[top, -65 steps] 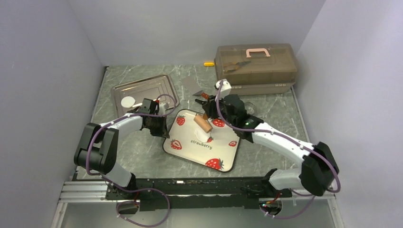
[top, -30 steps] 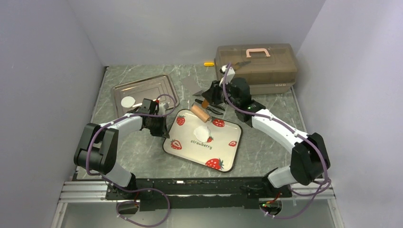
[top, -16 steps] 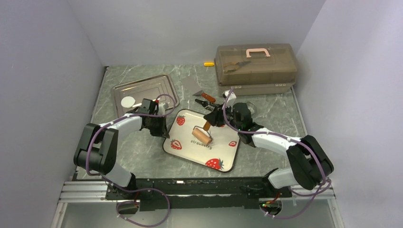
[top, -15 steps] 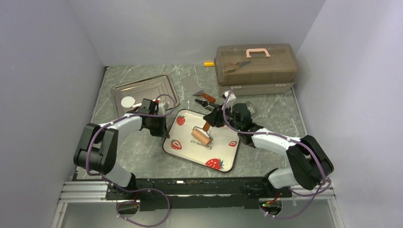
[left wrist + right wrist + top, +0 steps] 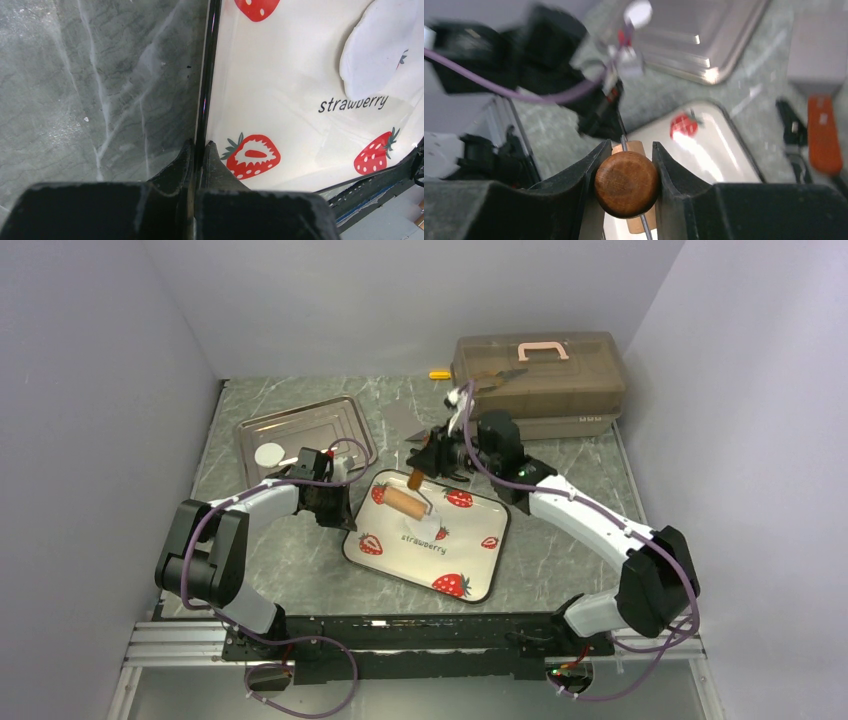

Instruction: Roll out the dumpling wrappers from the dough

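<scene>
- Left claw [image 5: 198, 150]: clenched on the left rim of the square white ceramic plate printed with red strawberries [image 5: 280, 80]. It pins the plate to the grey marble-patterned desk [image 5: 100, 75], roughly mid-desk.
- Plate writing: "strawberry" in black script across the plate's centre. No other words can be read.
- Dough: a soft white flattened patch [image 5: 377, 45] on the plate, just beyond the lettering and toward the plate's far edge.
- Roller: a brown wooden cylinder roller on a wire frame [image 5: 405, 502]. Its barrel sits low over the plate's far-left part with its long axis across the plate, slightly slanted. The handle points toward the desk's far edge.
- Right claw [image 5: 626, 167]: grasping the roller's round wooden handle end, one finger on each side.
- Deciding relation: the dough lies from the right claw toward the desk's near edge, at the barrel's near-right side. Whether they touch cannot be told. The right arm is the nearer one and has the tool, and the left arm is taken up with the plate. A stroke drawn toward the near edge looks due, with the barrel crosswise.
- Far-left: a shiny rectangular metal tray [image 5: 330, 420] with one thin round white dumpling wrapper [image 5: 269, 454] in it.
- Far-right corner: a smoky translucent toolbox with a pink handle [image 5: 538, 375]. No label on it is legible.
</scene>
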You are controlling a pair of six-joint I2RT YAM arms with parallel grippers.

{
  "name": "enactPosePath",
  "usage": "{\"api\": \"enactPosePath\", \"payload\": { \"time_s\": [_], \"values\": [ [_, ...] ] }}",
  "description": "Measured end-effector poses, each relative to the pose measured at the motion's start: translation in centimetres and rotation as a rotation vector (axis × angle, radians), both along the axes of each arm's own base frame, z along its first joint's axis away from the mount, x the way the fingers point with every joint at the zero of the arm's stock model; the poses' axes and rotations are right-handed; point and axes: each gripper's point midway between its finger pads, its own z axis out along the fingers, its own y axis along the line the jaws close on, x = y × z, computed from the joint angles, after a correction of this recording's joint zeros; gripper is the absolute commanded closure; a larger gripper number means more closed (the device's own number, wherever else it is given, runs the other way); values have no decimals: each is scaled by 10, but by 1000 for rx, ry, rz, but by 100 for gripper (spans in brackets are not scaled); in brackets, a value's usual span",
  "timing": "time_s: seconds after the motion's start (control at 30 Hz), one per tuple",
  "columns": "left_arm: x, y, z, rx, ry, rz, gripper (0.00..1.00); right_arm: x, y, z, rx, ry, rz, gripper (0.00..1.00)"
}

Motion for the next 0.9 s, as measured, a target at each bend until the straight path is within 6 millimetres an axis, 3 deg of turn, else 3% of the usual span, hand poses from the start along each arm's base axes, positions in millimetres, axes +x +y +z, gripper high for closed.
{"api": "enactPosePath", "payload": {
  "time_s": [0.13,0.2,0.27,0.33,0.5,0.53,0.63,0.9],
  "values": [
    [0,0,0,0,0,0,100,16,11,66,84,-128,20,100],
    [0,0,0,0,0,0,100,21,9,72,81,-160,2,100],
    [0,0,0,0,0,0,100,29,5,59,42,-161,-32,100],
    [0,0,0,1,0,0,100,36,0,34,-15,-134,-69,100],
    [0,0,0,1,0,0,100,27,-22,-75,-221,40,-130,100],
    [0,0,0,1,0,0,100,23,-22,-84,-205,57,-139,100],
    [0,0,0,1,0,0,100,12,-8,-84,-154,18,-123,100],
    [0,0,-1,1,0,1,100,-46,35,-97,-8,80,-18,100]
  ]
}}
